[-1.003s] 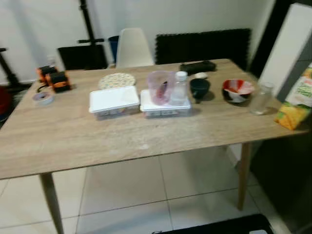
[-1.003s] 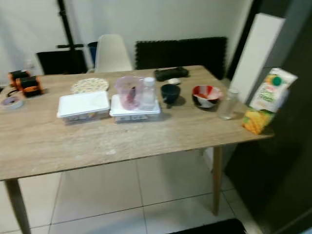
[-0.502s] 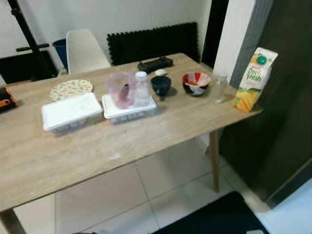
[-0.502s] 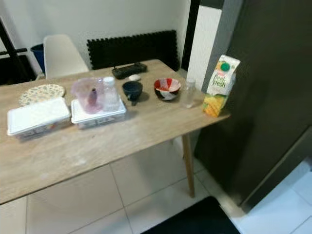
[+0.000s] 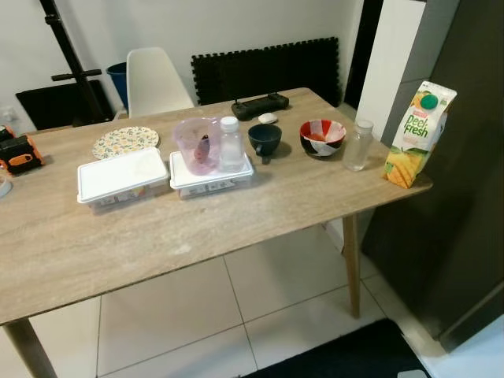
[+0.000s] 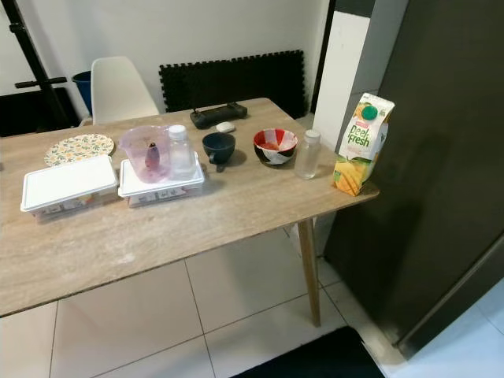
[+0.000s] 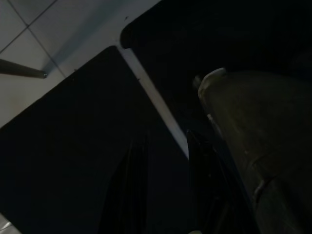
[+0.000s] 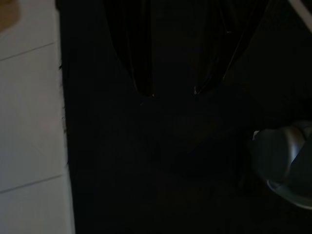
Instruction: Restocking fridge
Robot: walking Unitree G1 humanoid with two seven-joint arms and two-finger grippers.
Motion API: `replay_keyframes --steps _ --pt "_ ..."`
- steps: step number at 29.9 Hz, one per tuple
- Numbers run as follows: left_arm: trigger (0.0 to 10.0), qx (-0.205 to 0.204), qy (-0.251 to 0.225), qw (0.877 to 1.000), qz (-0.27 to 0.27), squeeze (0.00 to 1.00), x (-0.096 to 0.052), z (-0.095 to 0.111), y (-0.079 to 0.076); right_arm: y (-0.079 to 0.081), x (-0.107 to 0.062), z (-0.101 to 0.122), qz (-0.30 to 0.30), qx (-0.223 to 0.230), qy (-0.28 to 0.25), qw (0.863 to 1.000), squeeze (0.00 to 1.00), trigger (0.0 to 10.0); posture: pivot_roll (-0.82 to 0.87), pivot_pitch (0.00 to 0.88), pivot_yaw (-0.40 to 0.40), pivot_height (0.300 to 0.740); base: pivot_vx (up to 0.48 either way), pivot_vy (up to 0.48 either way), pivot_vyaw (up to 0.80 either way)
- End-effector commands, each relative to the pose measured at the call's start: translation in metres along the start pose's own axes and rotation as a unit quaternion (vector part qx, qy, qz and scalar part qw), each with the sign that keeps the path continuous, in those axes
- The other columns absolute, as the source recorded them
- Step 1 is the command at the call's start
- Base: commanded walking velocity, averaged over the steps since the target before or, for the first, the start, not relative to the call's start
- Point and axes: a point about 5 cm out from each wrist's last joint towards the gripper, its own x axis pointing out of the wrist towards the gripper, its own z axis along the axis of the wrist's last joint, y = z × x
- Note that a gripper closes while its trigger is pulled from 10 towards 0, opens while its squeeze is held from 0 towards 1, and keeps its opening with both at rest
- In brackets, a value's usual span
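Juice carton (image 5: 416,135) waited on the table (image 5: 236,228).
I had turned toward it; both hands hung down, fingers apart, holding nothing.

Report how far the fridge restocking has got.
Nothing looks done: the juice carton, two white lidded containers, small bottle and glass jar all stand on the wooden table. Nothing is in hand; both arms hang idle above the dark floor mat. Everything remains to be carried to the dark fridge.
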Motion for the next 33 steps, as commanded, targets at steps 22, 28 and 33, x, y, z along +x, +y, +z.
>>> replay_keyframes --steps 22,28,33 --pt "10.0 -0.007 0.009 1.000 -0.007 0.00 -0.0004 -0.0050 -0.0026 0.0023 0.0003 0.0047 0.004 0.001 -0.009 1.000 0.00 10.0 -0.01 0.000 0.010 0.740 0.000 -0.432 0.00" --pt "10.0 -0.005 0.010 1.000 -0.007 0.00 -0.0006 -0.0058 -0.0024 0.0049 0.0002 0.0095 0.026 0.013 -0.029 0.999 0.00 10.0 -0.01 0.000 0.007 0.740 0.000 -0.433 0.00" --pt "10.0 -0.002 0.010 1.000 -0.006 0.00 -0.0007 -0.0055 -0.0012 0.0049 0.0003 0.0101 0.027 0.012 -0.029 0.999 0.00 10.0 -0.01 0.000 0.009 0.740 0.000 -0.431 0.00"
